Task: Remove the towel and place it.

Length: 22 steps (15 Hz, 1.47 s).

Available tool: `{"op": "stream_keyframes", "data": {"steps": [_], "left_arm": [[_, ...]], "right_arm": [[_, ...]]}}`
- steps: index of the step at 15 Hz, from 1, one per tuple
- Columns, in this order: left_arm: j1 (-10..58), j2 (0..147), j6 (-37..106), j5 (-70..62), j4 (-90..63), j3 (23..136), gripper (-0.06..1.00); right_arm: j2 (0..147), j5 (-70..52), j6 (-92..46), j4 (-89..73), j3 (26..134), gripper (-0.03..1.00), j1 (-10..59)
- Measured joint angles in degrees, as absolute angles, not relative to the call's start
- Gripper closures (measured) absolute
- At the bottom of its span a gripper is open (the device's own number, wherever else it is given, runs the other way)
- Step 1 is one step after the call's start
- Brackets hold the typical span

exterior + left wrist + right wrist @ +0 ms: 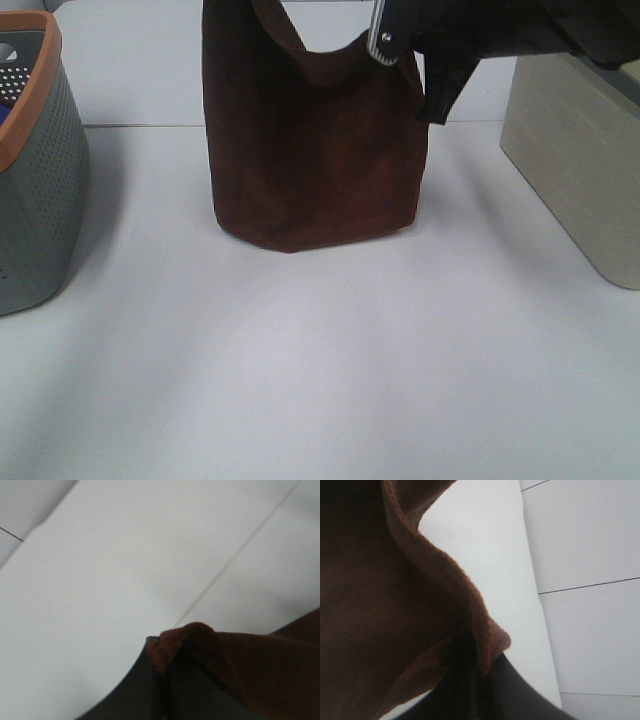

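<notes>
Right gripper (pixel 482 667) clenched on one top corner of the towel (pixel 315 160); left gripper (pixel 162 652) clenched on the other top corner. Towel hung between the two as a sagging sheet over the middle of the desk (pixel 320 400), lower hem at or just above the surface, contact not clear. Dark reddish-brown, soft and limp, probably light; likely to fold, drape and swing rather than slip. Best held by the corners for a flat lay. Well apart on the left, a grey perforated basket (pixel 35 190) with an orange rim. On the right, a beige container (pixel 580 170), near the right arm. Nothing visible in the way of lowering.
</notes>
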State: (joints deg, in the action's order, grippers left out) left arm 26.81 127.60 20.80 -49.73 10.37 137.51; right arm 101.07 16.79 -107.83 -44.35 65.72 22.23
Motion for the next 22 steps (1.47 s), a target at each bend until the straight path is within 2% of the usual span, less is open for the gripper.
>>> {"op": "stream_keyframes", "data": {"steps": [7, 11, 16, 19, 22], "left_arm": [[21.7, 134.0, 15.9, -19.1, 20.5, 137.1, 0.94], [21.4, 135.0, 15.0, -17.8, 23.2, 137.1, 0.94], [21.4, 134.9, 14.6, -20.4, 19.7, 137.1, 0.94], [21.4, 135.9, 14.6, -16.0, 19.5, 137.1, 0.94], [20.7, 137.6, 14.6, -7.0, 20.2, 137.1, 0.94]], "right_arm": [[114.8, 17.7, -105.8, -41.7, 91.3, 0.97, 15.6], [118.1, 15.2, -103.5, -37.1, 94.3, 0.97, 15.5], [115.0, 12.8, -103.4, -35.9, 94.6, 0.97, 15.4], [118.0, 15.1, -100.1, -31.9, 96.4, 0.97, 14.3], [121.4, 15.6, -88.6, -25.2, 102.3, 0.97, 12.7]]}}
